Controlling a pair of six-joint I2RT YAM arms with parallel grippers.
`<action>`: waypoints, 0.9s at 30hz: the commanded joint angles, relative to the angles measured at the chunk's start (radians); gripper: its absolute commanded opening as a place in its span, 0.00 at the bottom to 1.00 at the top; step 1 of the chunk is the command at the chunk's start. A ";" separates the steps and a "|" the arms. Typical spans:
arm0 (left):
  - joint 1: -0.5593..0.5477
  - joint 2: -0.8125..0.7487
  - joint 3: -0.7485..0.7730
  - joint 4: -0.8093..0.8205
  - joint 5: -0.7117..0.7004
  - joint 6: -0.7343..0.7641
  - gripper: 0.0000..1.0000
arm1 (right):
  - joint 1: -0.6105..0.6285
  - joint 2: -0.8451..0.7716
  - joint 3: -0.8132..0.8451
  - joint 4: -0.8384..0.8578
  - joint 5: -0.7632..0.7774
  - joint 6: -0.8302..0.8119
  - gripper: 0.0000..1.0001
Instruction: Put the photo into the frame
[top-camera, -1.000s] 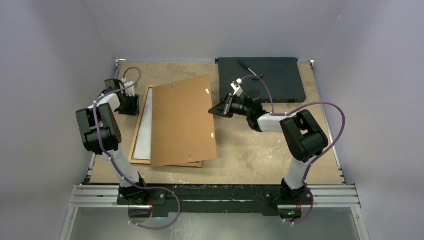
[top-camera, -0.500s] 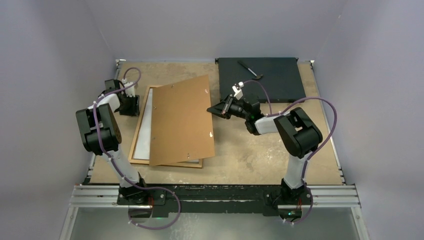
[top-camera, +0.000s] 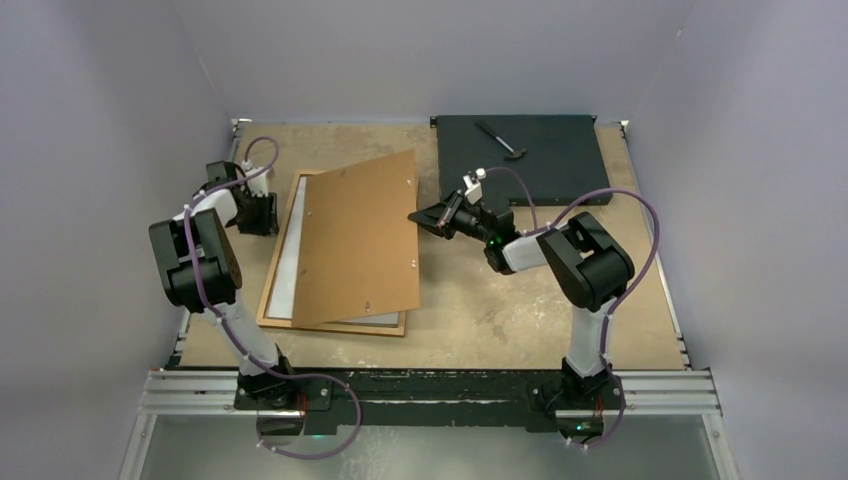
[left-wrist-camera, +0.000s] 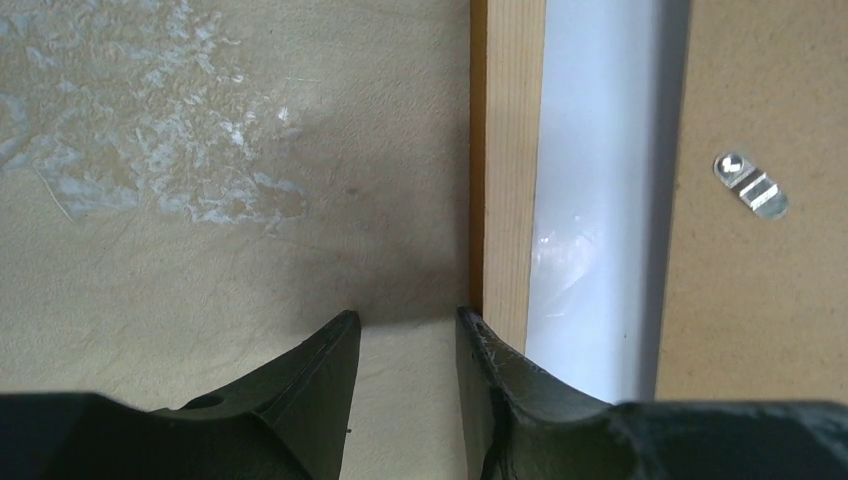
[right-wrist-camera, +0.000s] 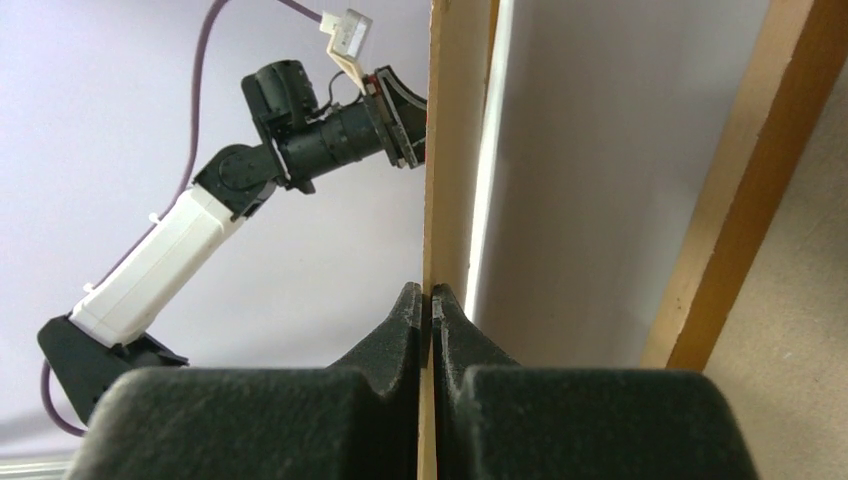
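- The frame (top-camera: 271, 275) lies flat on the table, left of centre, its long sides running near to far.
- The photo (top-camera: 288, 255) appears to be laid inside it already, plain white back up. Only a strip shows along the left rail and another at the near end; the rest is hidden under the hardboard backing sheet (top-camera: 360, 240).
- So the main step looks done, and what is left, as I judge it, is closing up. The backing sheet hangs tilted over the frame, its left edge low over the photo and its right edge lifted.
- The right gripper (top-camera: 418, 216) is clenched on that lifted right edge; its wrist view shows the thin board pinched between both fingers.
- The left gripper (top-camera: 260, 212) sits low beside the far part of the frame's left rail, jaws parted, grasping nothing. One finger (left-wrist-camera: 490, 370) is just beside the outer wood; I cannot tell whether it touches.
- The backing is not yet seated, and its metal clip (left-wrist-camera: 750, 185) lies apart from the rail, not engaged.
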 joint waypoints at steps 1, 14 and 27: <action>0.013 0.010 -0.048 -0.122 0.028 0.003 0.38 | 0.010 -0.016 -0.005 0.203 0.062 0.097 0.00; 0.015 -0.007 -0.082 -0.117 0.030 0.017 0.37 | 0.066 0.009 0.068 0.056 0.093 0.028 0.00; 0.015 -0.009 -0.112 -0.100 0.039 0.016 0.35 | 0.115 0.005 0.108 -0.117 0.150 -0.004 0.00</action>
